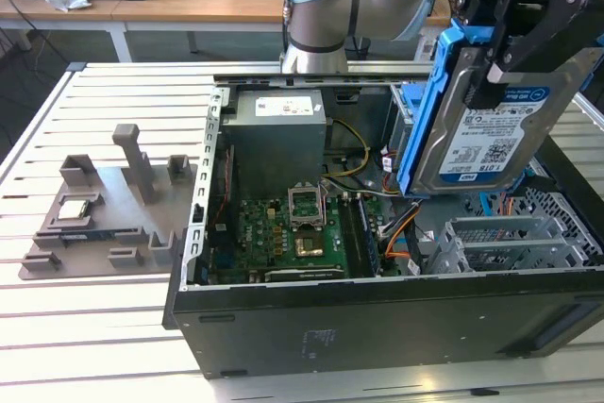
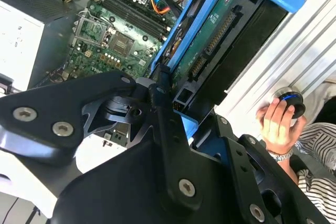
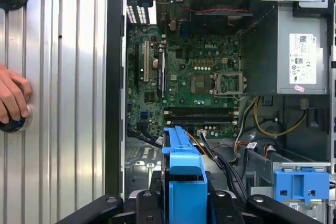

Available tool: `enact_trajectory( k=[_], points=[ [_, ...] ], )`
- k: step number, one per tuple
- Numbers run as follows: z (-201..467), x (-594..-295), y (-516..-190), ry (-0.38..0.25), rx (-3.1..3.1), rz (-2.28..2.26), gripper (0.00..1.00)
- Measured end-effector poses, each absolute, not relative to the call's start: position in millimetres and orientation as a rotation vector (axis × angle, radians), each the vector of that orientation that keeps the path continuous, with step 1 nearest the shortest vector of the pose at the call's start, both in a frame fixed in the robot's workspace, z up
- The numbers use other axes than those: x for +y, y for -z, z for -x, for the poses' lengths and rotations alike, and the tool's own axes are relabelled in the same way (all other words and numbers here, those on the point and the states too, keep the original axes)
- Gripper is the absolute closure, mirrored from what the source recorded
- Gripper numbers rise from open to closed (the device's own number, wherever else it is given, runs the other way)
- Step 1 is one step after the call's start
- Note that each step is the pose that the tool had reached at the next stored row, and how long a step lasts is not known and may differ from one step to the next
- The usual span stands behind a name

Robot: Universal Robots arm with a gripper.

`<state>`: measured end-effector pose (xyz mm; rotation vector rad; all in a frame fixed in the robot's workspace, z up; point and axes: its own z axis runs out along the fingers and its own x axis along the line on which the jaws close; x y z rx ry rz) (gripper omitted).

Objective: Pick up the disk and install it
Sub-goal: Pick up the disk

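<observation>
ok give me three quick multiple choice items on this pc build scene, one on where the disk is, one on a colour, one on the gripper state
1. Where is the disk?
A. flat on the grey fixture
B. held up over the open computer case
C. seated in a drive bay

2. What colour is the bracket framing the disk?
A. red
B. yellow
C. blue

3. What is the gripper doing?
A. shut on the disk
B. open above the table
C. resting on the motherboard

Answers: 1 B, in the exterior view it hangs tilted above the case; 2 C, blue plastic runs round its edge; 3 A, black fingers clamp the disk's top.
</observation>
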<state>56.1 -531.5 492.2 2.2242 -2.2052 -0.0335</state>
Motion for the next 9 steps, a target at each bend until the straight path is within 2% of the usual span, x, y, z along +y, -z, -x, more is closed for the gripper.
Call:
enact_trajectory(
  k=[9],
  points=[
    [-64.5, -537.9, -490.7, 0.034, -2.205, -2.224, 0.64]
  ],
)
